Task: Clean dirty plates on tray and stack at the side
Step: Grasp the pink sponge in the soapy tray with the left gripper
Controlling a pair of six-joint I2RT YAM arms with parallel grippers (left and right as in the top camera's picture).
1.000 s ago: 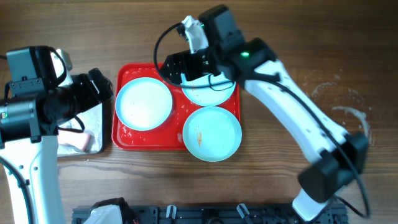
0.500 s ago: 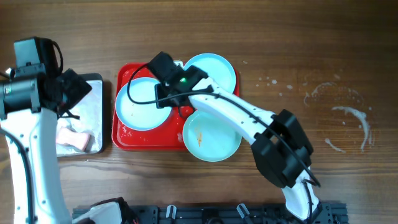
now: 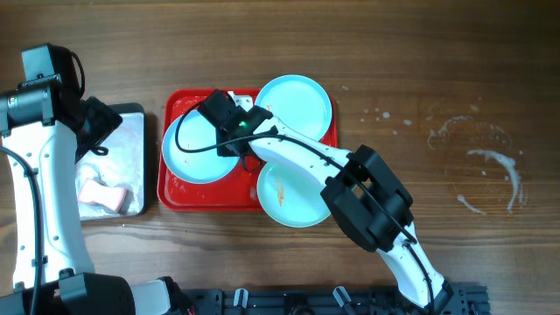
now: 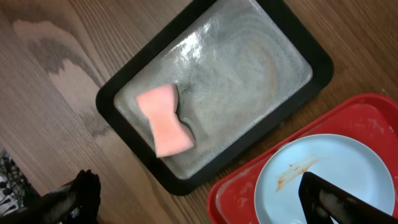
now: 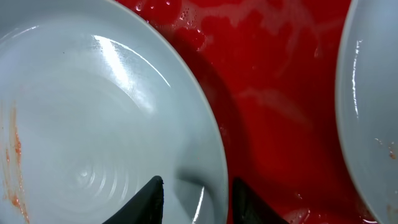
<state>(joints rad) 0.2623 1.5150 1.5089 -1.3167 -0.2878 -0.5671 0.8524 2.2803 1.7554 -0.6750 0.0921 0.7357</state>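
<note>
Tray (image 3: 186,198) lies lengthwise left-right, worktop (image 3: 420,219) stretching rightward; right claw (image 5: 196,194), parted, seemingly straddles rim of left plate (image 5: 93,112); left claw (image 4: 205,198) wide.

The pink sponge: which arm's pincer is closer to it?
Left. The left pincer hangs above the metal tray where the sponge lies; the right pincer is farther off, at the rim of a plate on the red tray.

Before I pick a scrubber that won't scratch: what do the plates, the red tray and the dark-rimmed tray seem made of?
The plates: probably glossy plastic or melamine, given sharp highlights; glazed ceramic is possible. The red tray: smooth moulded plastic, wet and shiny. The dark-rimmed tray: apparently metal, dull grey and streaky.
</note>
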